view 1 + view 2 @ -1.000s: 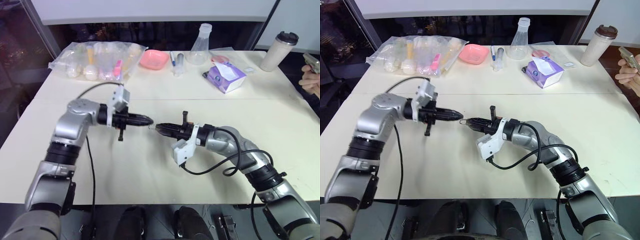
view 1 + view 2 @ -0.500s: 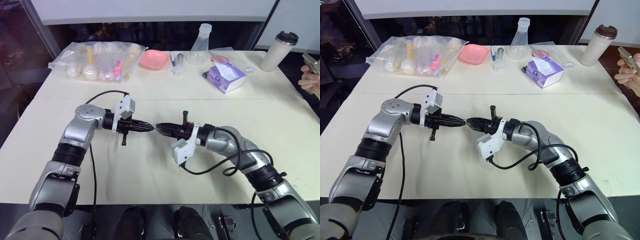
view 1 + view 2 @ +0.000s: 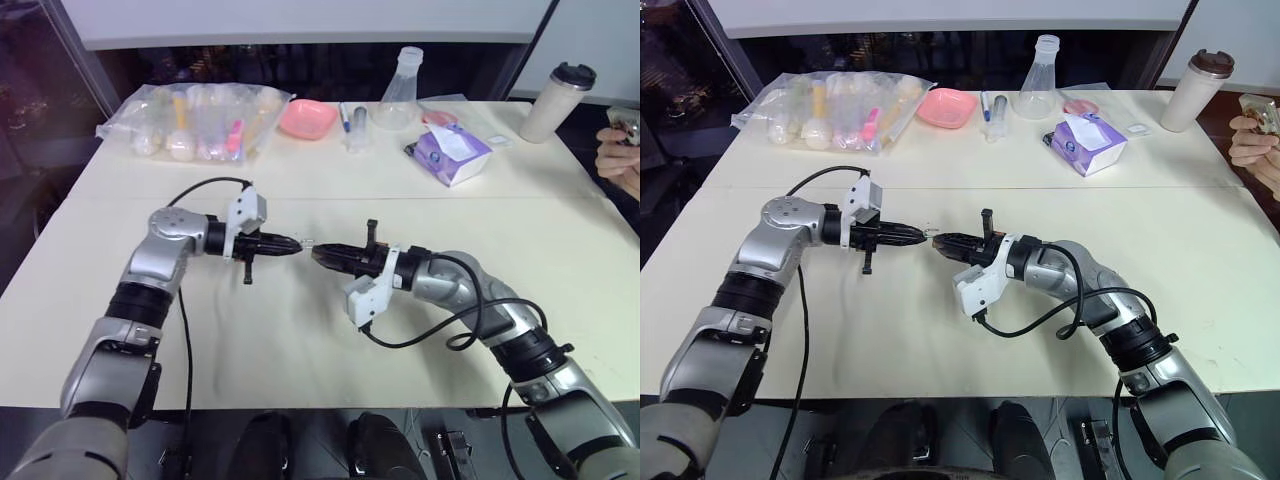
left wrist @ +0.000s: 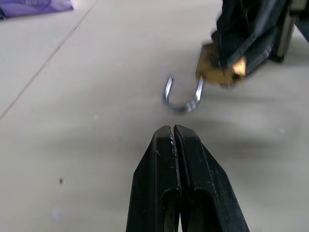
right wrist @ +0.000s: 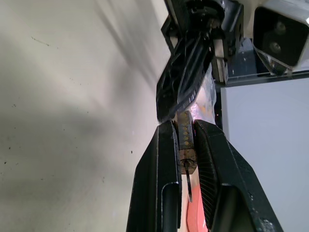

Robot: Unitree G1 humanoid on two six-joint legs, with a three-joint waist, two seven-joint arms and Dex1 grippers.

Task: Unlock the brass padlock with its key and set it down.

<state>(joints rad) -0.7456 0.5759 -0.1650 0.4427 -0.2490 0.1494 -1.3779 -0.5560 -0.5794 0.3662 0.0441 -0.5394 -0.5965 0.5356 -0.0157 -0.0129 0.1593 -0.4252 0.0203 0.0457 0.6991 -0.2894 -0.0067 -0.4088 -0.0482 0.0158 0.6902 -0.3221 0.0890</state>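
At the far left of the pale cream table [image 3: 300, 340] a clear plastic bag of small bottles and tubes [image 3: 195, 120] is seen lying near the back edge. Nearer the middle, the left gripper [image 3: 297, 244] is held well above the tabletop, pointing toward the right arm; its two black fingers [image 4: 166, 164] are pressed together with no gap, and whether anything is pinched at their tips cannot be told. Just ahead of those tips, across a narrow gap, the small golden-brass padlock with a thin silvery shackle loop [image 4: 219, 67] is found, clamped by its body between the black fingers of the right gripper [image 3: 318, 255], above the table and not resting on it. The shackle is seen to hang out of the body with one leg free, turned toward the left gripper but apart from it.

Along the back of the table, a pink shallow dish [image 3: 307, 118], a clear glass conical flask [image 3: 398, 92] and a purple tissue box with a white sheet sticking out [image 3: 452, 153] are set in a row, well apart from both grippers. At the far right corner a beige lidded tumbler [image 3: 558, 102] stands upright, and a person's hand [image 3: 617, 152] is seen at the edge, holding a small object.
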